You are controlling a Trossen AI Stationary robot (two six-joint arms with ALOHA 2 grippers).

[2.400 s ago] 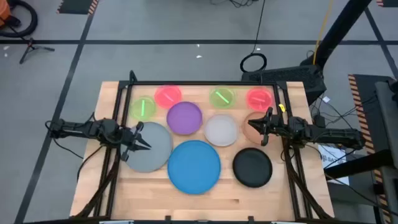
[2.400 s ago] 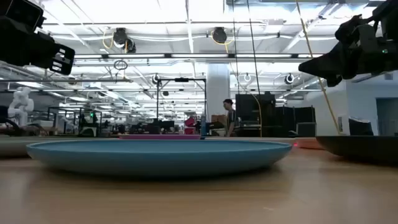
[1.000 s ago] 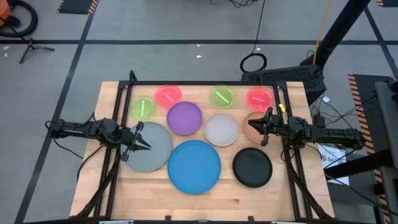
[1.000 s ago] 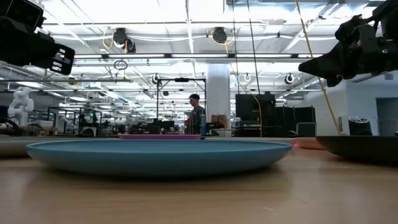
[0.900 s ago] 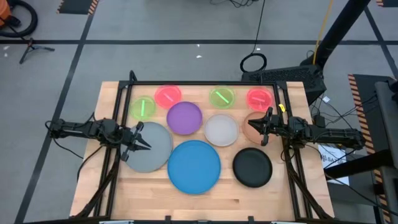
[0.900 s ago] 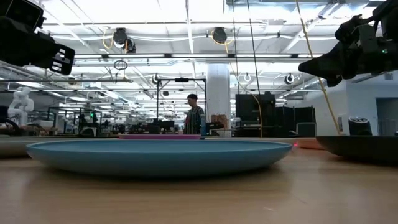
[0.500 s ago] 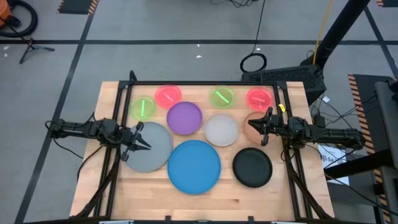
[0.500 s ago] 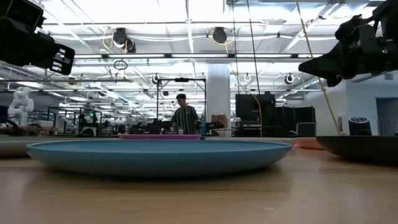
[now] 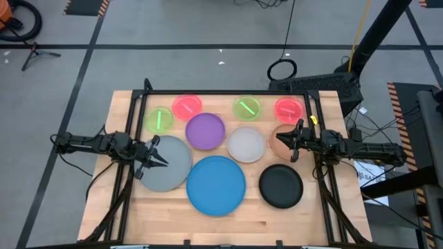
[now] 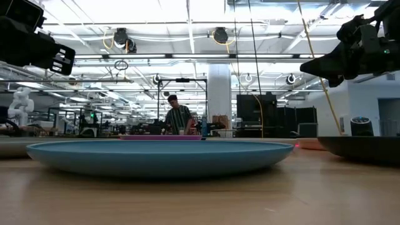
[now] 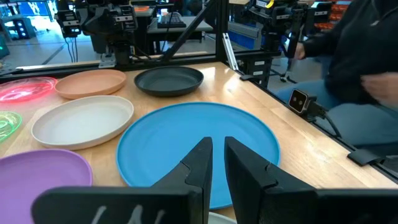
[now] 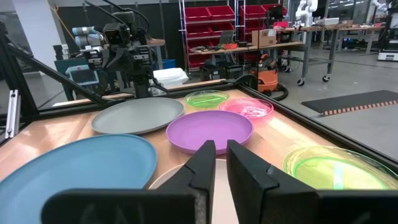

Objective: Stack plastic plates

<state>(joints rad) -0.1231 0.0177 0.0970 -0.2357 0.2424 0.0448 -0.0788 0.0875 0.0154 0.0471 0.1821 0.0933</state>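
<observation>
Blue plate (image 9: pixel 217 185) crowds the grey plate (image 9: pixel 165 164) — with left gripper (image 9: pixel 160 158) and right gripper (image 9: pixel 293 135) both nearly closed, we risk nudging neighbours.

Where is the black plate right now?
In the high view, the black plate lies near the table's front right, beside the blue plate, just in front of the right claw.

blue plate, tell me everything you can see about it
The blue plate is the large round one, plain matte plastic by its look, with a shallow raised rim. It lies flat and right way up on the wooden table, near the front edge, between the grey plate and the black plate. Nothing is stacked on it, and neither gripper touches it.
</observation>
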